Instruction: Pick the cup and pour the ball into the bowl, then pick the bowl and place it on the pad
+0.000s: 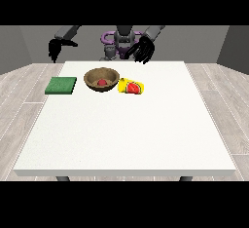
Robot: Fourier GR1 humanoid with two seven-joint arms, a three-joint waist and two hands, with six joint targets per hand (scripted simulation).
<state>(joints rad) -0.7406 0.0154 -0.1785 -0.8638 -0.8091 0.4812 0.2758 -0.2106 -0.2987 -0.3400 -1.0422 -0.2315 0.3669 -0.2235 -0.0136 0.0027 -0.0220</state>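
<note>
Pouring appeared done: ball [102, 82] sat in bowl [101, 80], cup [132, 86] tipped; hand at the view's right [142, 50] hung spread; bowl-to-pad [61, 85] lift pending.

No readable text, labels, brands, numbers or signs anywhere. The cup [132, 86] carries a red-and-green pattern on yellow; no letters can be made out.

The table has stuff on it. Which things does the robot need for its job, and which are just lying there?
For the job:
- cup, lying on its side
- red ball, in the bowl
- bowl
- green pad

Just lying about:
- nothing; only the white table holds them
</note>
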